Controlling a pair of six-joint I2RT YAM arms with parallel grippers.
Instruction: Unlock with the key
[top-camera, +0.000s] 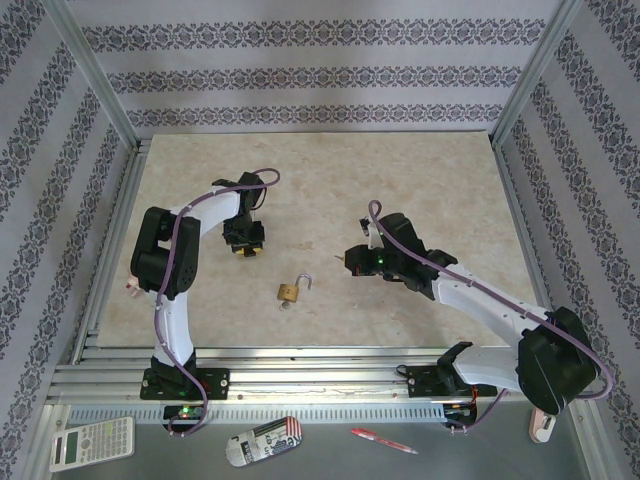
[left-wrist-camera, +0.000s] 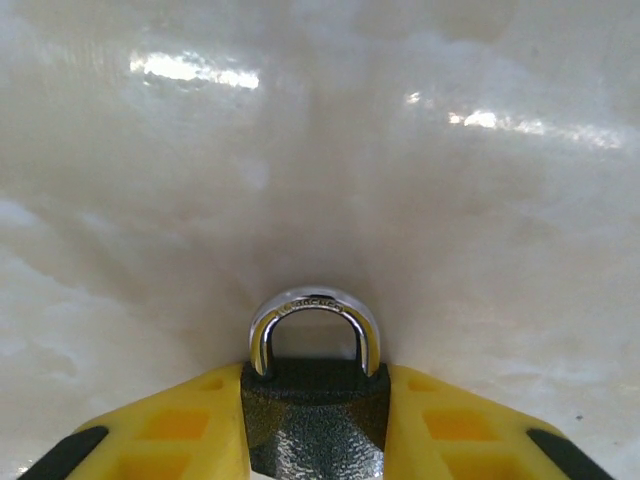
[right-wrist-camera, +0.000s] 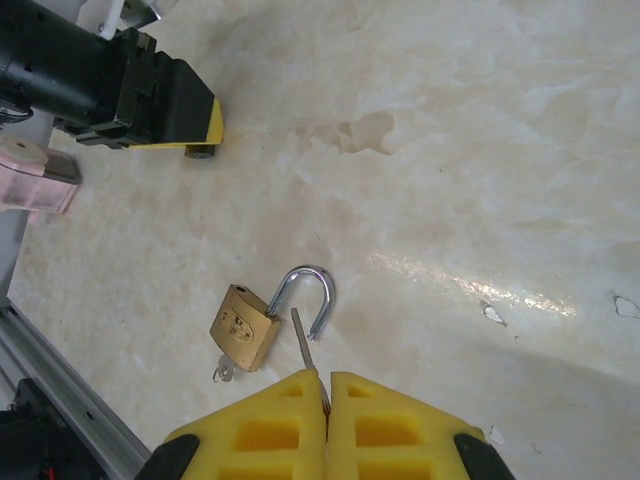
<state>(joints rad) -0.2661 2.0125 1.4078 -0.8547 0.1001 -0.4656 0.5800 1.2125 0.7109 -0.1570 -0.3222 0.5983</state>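
We take the open padlock (top-camera: 291, 292) on the table (top-camera: 420, 180) as our mark. Behind it and to its left, a second padlock (left-wrist-camera: 315, 410) sits within the left gripper (top-camera: 244, 248), down at the table. To its right, the key (right-wrist-camera: 301, 335) juts from the right gripper (right-wrist-camera: 326, 378), tip pointing toward the open padlock from well above the table.

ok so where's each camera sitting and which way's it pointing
top external: above and behind the bases, looking down at the table; both arms, left gripper and right gripper show.
left wrist: on the left wrist, looking along its yellow fingers at the dark padlock gripped between them.
right wrist: on the right wrist, looking down past its shut fingers and the key at the brass padlock.
shared: top external and right wrist both show the brass padlock and the left gripper.
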